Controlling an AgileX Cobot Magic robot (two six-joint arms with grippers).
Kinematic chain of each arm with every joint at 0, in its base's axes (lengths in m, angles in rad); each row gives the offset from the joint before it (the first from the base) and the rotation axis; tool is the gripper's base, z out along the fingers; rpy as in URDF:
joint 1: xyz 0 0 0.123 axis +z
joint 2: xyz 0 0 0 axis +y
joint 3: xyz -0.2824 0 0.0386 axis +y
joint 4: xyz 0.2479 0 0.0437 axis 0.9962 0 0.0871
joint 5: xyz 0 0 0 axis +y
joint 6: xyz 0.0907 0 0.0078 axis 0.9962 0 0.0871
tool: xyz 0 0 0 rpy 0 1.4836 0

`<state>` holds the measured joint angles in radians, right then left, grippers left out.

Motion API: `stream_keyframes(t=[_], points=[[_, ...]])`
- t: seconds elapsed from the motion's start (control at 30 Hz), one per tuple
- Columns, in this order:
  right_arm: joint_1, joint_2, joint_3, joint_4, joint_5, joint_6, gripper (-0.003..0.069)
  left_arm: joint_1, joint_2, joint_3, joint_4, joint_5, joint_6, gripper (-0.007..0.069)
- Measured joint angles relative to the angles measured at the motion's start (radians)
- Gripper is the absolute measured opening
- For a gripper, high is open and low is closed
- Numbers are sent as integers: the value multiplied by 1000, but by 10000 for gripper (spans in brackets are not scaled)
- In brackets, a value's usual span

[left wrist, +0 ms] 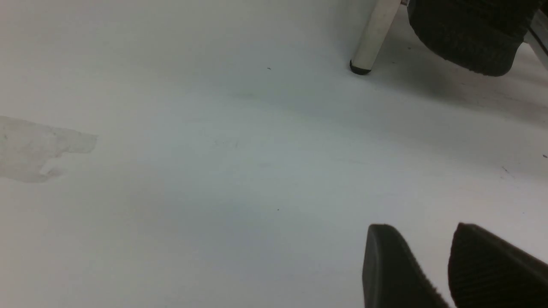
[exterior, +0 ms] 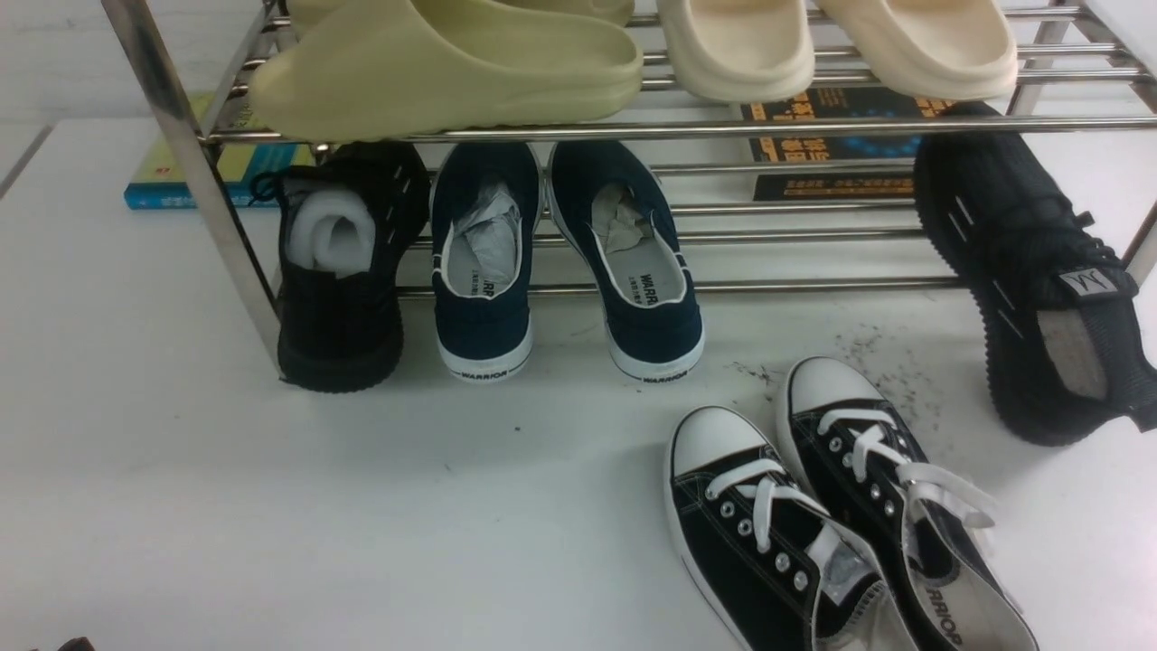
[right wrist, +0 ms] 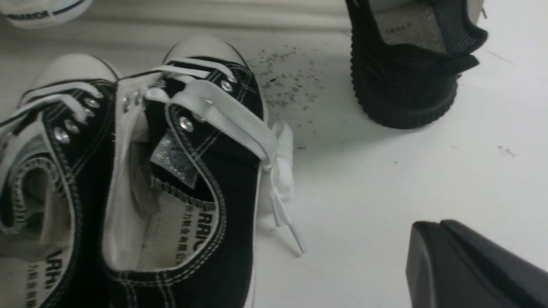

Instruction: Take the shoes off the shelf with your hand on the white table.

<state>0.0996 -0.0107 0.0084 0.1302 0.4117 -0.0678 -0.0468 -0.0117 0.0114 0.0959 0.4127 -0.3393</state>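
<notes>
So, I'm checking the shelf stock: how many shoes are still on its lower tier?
4: a black knit sneaker at left, two navy slip-ons mid-shelf, another black knit sneaker at right. None appear hidden.

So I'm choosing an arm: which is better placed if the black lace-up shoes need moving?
Right, probably. The right gripper sits just beside the shoes; the left gripper sees only bare white table, a shelf leg and part of a black knit sneaker.

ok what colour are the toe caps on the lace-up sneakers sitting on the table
White. The toe caps of the black canvas sneakers show best in the front view.
</notes>
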Motion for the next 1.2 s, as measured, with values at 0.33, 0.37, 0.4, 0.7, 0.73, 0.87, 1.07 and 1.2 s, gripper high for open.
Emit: stream_keyframes(t=[0.33,0.37,0.4,0.7,0.73,0.87,1.07,1.2], points=[[47,0,1,-110,-9,104,25,0,0,0,0,0,0,242],[47,0,1,-112,-9,105,26,0,0,0,0,0,0,242],[47,0,1,-112,-9,106,27,0,0,0,0,0,0,242],[47,0,1,-112,-9,107,35,0,0,0,0,0,0,242],[47,0,1,-112,-9,107,37,0,0,0,0,0,0,242],[47,0,1,-112,-10,107,42,0,0,0,0,0,0,242],[47,0,1,-112,-10,107,48,0,0,0,0,0,0,242],[47,0,1,-112,-10,107,53,0,0,0,0,0,0,242]])
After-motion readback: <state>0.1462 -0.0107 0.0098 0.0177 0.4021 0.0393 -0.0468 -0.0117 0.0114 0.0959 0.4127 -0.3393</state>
